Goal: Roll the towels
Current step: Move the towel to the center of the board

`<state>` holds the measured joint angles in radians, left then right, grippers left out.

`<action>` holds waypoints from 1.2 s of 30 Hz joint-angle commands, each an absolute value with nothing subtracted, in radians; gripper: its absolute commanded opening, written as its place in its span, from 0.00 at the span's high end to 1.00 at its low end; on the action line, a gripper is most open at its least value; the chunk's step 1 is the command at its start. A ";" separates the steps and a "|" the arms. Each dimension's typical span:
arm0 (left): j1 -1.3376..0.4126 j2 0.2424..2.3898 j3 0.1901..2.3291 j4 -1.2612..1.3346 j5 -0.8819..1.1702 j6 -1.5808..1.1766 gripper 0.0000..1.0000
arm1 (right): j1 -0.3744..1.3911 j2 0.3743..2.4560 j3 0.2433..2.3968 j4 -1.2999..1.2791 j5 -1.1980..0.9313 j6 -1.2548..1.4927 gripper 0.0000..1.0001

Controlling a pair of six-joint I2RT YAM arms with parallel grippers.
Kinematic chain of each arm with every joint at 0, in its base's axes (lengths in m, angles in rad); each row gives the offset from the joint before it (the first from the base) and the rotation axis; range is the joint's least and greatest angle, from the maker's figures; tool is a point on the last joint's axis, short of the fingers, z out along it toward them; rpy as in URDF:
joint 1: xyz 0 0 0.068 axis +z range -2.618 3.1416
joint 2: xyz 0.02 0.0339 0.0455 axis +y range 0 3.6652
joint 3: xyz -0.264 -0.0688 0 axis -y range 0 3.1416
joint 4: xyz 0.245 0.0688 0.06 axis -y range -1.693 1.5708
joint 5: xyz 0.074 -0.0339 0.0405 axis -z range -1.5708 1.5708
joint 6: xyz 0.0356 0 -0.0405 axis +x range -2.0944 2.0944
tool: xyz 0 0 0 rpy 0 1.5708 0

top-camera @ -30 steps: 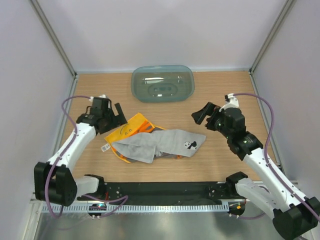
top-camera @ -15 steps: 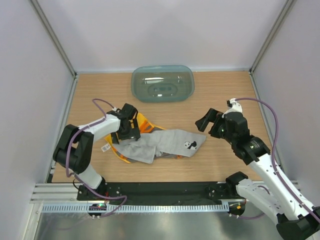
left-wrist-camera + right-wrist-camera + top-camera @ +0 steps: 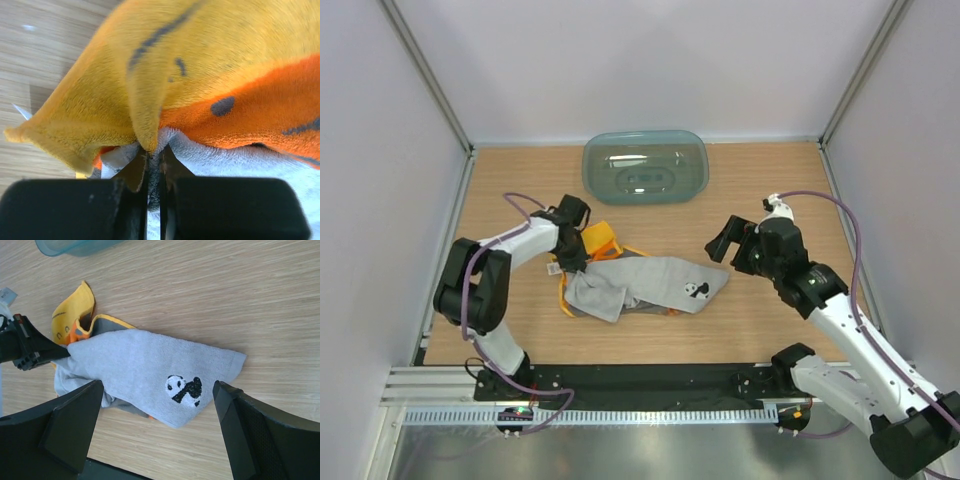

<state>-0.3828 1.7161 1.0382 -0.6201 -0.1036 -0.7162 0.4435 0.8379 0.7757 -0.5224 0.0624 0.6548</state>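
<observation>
We judge the task to be at its start: neither towel is rolled yet. Both lie in one loose, crumpled heap on the wooden bench (image 3: 770, 180), between the two pincers.

The left pincer (image 3: 154, 161) is clenched on a raised fold of the yellow-orange towel (image 3: 200, 55). The fold narrows into the thin gap between the black fingers (image 3: 70, 207). Pale grey pile presses against those fingers as well, and we cannot tell whether it is caught too. Most of this towel spreads away from the left pincer, partly buried under the grey one.

The right pincer (image 3: 724, 240) is released, its jaws spread wide, and it holds nothing. It hangs just off the near corner of the grey towel (image 3: 135, 365). That towel stretches from the right pincer across to the left one, rumpled and folded over at the far end. Its small black-and-white panda mark (image 3: 183, 390) faces up, close to the right pincer.

Both cloths look soft, thick and limp. A teal plastic tray (image 3: 645, 167) sits well beyond both pincers, apart from the towels.

What is left, in our judgement, is separating the two towels, flattening each, and rolling each.
</observation>
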 commanded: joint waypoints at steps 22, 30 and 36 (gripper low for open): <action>0.422 1.252 1.057 -0.781 0.118 -0.652 0.00 | 0.877 1.311 1.041 -0.373 0.138 0.600 0.00; 0.368 1.013 0.876 -0.666 0.100 -0.658 0.00 | 0.960 1.762 1.451 -0.408 0.101 0.563 0.05; 0.282 0.972 0.897 -0.684 0.078 -0.626 0.00 | 0.973 2.104 1.790 -0.555 0.126 0.568 0.18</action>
